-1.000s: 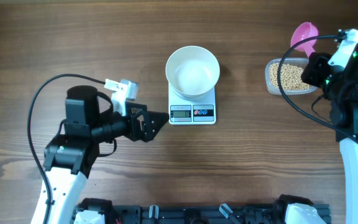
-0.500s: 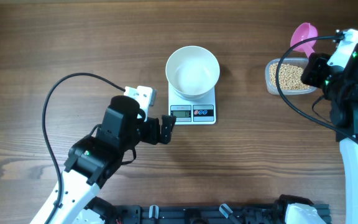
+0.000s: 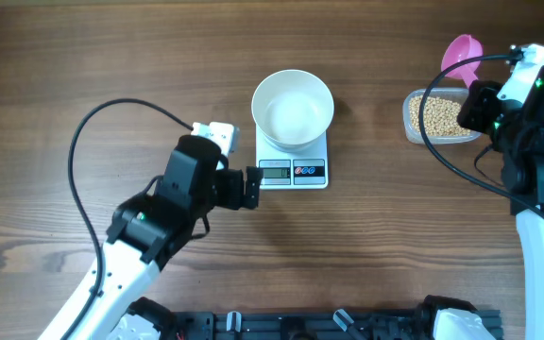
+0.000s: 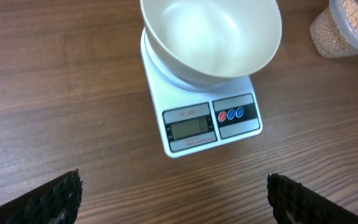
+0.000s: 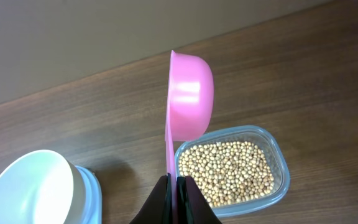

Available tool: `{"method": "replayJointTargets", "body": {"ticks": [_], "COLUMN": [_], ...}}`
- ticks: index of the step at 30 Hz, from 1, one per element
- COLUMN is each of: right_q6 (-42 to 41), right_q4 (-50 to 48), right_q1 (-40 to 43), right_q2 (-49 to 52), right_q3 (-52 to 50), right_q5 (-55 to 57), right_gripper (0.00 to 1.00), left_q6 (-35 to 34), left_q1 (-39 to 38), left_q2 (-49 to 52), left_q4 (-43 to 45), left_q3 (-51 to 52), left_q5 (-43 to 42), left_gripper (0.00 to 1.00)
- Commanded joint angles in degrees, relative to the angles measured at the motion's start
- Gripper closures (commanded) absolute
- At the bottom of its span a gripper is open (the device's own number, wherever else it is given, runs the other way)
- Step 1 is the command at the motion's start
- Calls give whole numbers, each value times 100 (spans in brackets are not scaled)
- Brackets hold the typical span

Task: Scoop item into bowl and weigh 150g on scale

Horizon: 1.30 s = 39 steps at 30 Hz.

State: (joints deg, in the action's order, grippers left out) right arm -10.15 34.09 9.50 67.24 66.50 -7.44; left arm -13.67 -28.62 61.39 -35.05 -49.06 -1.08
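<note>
Centre: bowl seated on scale; left gripper just beside, spread wide, empty
Upper right: beans in tub; scoop pinched by right gripper

Top-down overhead, close oblique wrist views, bowl in all

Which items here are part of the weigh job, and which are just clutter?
In the job: bowl, scale under it, beans, clear tub holding them, pink scoop in right claw.
Lying about: black rail along the near edge.
</note>
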Motion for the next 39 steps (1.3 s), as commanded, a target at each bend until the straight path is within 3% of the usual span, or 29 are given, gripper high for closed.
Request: {"method": "replayJointTargets", "body": {"ticks": [1,14,19,26,39], "right_q6": [116,122,122,118,118], "right_q4": [-11,-39,-68,-63,-61], "right_q1": [2,2,2,2,2], "right_q2": [4,4,4,4,4], "right_q3": [90,90,90,90,90], "right_q5": [-26,-24,-24,-26,-24], "right_gripper": [96,96,96,96,96], "left_q6": [151,299,601,597,551], "left_q1": [-35,-35,-35,-35,-9], "left_q2": [304,417,417,422,422], "left_q4": [-39,208,431,374,315], "left_q3": [-470,-461,-461,-459,-459], "left_q5": [96,85,-472,28,-297], "left_gripper": [0,0,0,0,0]}}
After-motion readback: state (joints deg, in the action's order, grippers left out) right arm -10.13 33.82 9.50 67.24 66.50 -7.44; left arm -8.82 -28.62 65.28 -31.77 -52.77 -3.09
